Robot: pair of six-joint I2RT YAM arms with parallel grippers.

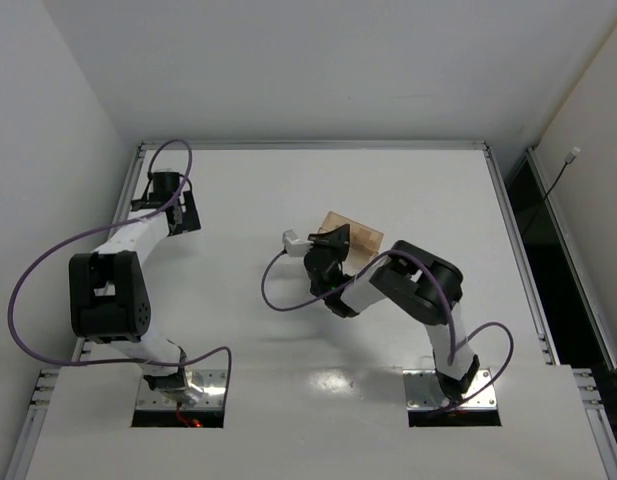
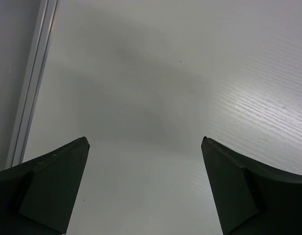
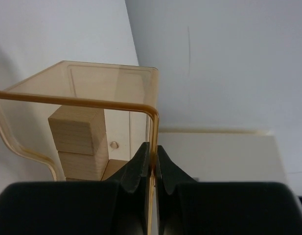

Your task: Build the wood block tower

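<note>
A clear amber plastic container (image 3: 111, 81) holds the small pale tan wood blocks. Two blocks (image 3: 76, 128) show one above the other through its wall, and a third (image 3: 115, 169) lies beside them. My right gripper (image 3: 151, 147) is shut on the container's thin side wall. In the top view the container (image 1: 360, 236) sits mid-table with the right gripper (image 1: 328, 243) at its left edge. No free-standing tower shows in any view. My left gripper (image 2: 145, 142) is open and empty over bare white table; it is at the far left in the top view (image 1: 185, 217).
A metal rail (image 2: 33, 83) runs along the table's left edge close to the left gripper. White walls enclose the table on three sides. A dark gap (image 1: 523, 215) runs along the right edge. Purple cables loop beside both arms.
</note>
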